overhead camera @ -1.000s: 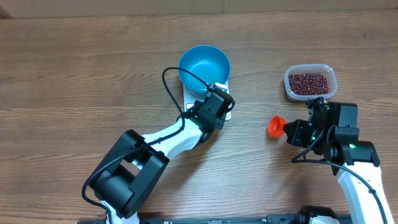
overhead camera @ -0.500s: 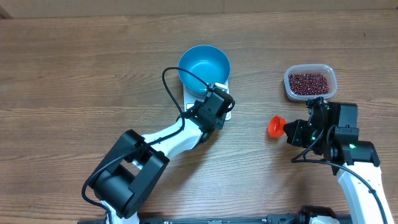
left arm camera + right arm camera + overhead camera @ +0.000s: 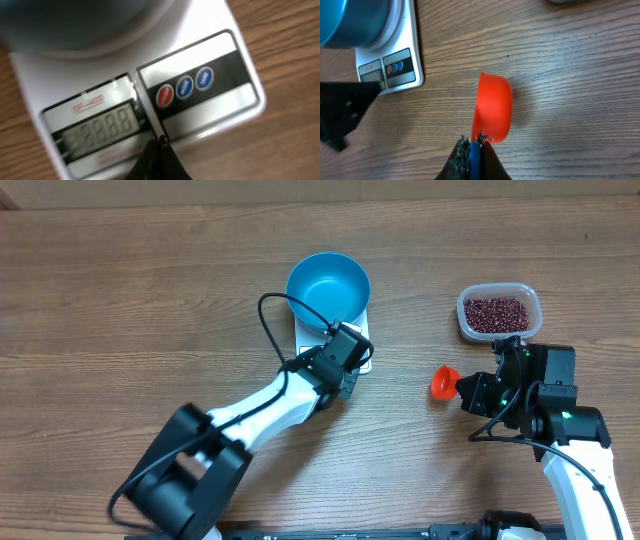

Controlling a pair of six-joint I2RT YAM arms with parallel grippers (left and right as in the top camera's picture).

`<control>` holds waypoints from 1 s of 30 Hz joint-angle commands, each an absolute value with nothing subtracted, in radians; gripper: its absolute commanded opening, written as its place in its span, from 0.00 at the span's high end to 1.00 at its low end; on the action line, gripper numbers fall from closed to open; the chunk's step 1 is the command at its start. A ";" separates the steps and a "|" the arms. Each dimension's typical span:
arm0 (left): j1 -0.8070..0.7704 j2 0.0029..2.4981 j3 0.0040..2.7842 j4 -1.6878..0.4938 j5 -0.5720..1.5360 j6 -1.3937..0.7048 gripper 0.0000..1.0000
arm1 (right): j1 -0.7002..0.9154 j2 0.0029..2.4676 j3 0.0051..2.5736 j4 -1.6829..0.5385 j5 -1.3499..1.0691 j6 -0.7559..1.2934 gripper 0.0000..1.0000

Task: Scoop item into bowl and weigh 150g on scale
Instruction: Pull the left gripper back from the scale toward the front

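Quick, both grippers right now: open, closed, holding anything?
Left gripper: closed, empty, tips at the scale's front panel.
Right gripper: closed on the orange scoop's handle.

The left tool (image 3: 347, 346) has moved a little toward the lower left of the overhead view, at the front edge of the scale (image 3: 305, 340). The left arm (image 3: 270, 405) has swung its lower part further to the lower left, and the black cable (image 3: 263, 315) shifted with it.

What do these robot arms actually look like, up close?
Both arms have smooth white links joined by chunky black joints. The left arm carries a thin black cable looping above it. The right arm shows small green lights. The left gripper and right gripper have dark fingers.
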State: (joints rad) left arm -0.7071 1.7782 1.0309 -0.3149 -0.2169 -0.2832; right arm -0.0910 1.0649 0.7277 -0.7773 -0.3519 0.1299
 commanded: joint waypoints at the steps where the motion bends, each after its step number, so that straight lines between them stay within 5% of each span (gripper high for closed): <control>1: -0.708 1.645 1.031 -0.348 -0.189 -0.269 0.96 | -0.096 1.049 0.759 -0.768 -0.360 0.123 0.96; 3: -0.708 1.591 1.031 -0.387 -0.172 -0.269 0.96 | -0.096 1.049 0.759 -0.768 -0.360 0.123 0.96; 5: -0.708 1.534 1.031 -0.432 -0.157 -0.269 0.68 | -0.096 1.049 0.759 -0.768 -0.360 0.123 0.96; 6: -0.708 1.510 1.031 -0.451 -0.154 -0.269 0.00 | -0.096 1.049 0.759 -0.768 -0.360 0.123 0.96; 30: -0.705 1.050 1.010 -0.767 -0.245 -0.243 0.00 | -0.096 1.049 0.759 -0.769 -0.360 0.123 0.96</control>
